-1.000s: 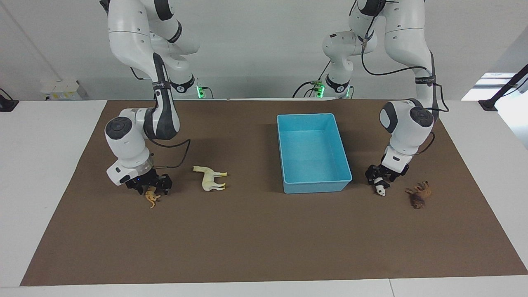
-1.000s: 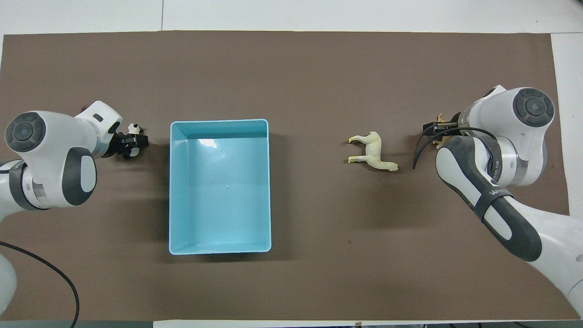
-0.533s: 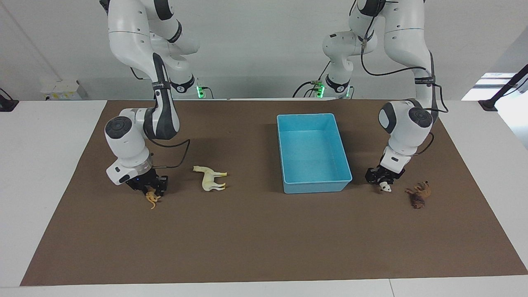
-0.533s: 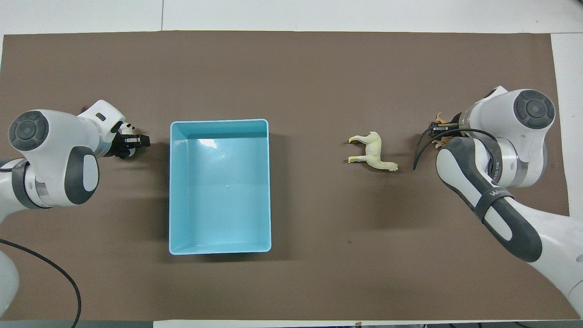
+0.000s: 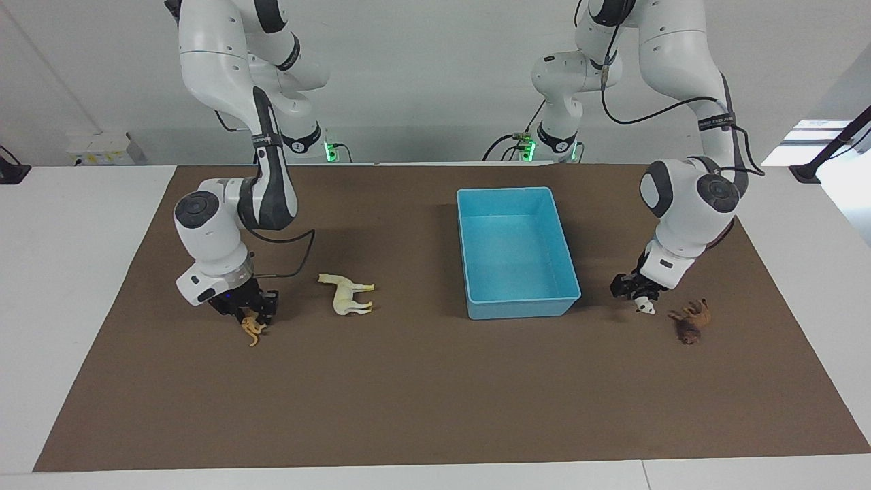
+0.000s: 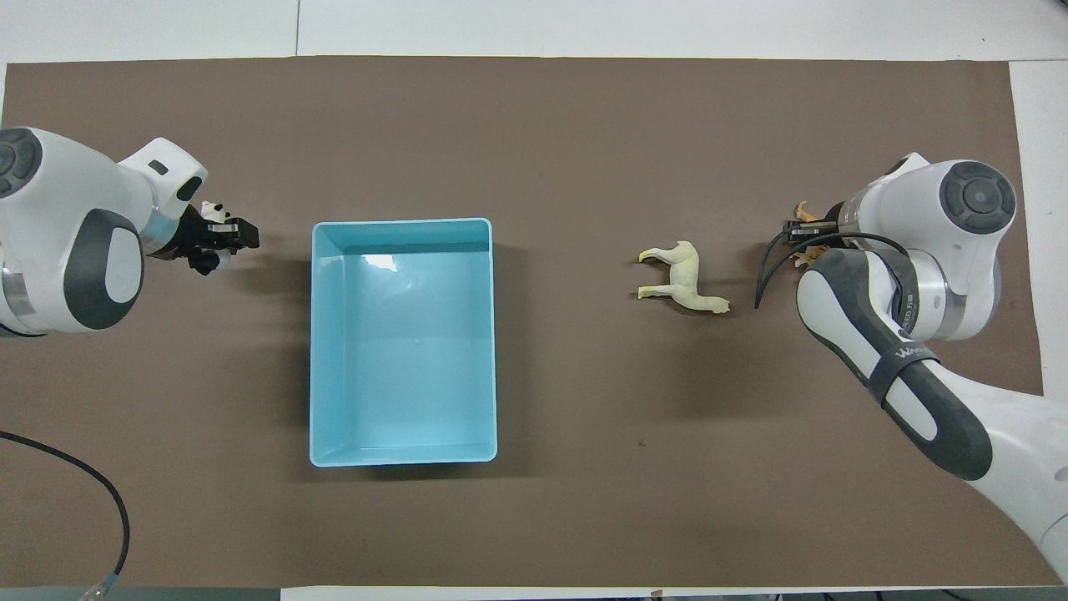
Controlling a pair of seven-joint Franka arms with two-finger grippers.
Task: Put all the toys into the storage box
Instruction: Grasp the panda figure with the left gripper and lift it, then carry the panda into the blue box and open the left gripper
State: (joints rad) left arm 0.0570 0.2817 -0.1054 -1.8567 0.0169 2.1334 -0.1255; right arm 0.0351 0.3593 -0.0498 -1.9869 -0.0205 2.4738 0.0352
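Note:
My left gripper point(image 5: 634, 294) is shut on the black-and-white panda point(image 5: 644, 307) and holds it a little above the mat, beside the light blue storage box point(image 5: 520, 309) toward the left arm's end. The dark brown lion point(image 5: 691, 320) lies on the mat next to it, hidden in the overhead view. My right gripper point(image 5: 250, 318) is shut on the orange tiger point(image 5: 253, 331), low at the mat. The cream horse point(image 5: 347, 294) lies on its side between the tiger and the box. Overhead: panda point(image 6: 214, 212), left gripper point(image 6: 219, 242), box point(image 6: 400, 222), horse point(image 6: 684, 275), tiger point(image 6: 806, 211), right gripper point(image 6: 801, 238).
A brown mat point(image 5: 422, 395) covers the white table. A black cable point(image 5: 299, 258) loops from the right arm's wrist just above the mat near the horse. Another cable point(image 6: 83, 492) hangs above the mat at the left arm's end, near the robots.
The left gripper has closed on the panda and lifted it off the mat, shifting slightly toward the left arm's end. The right gripper's fingers have closed on the tiger.

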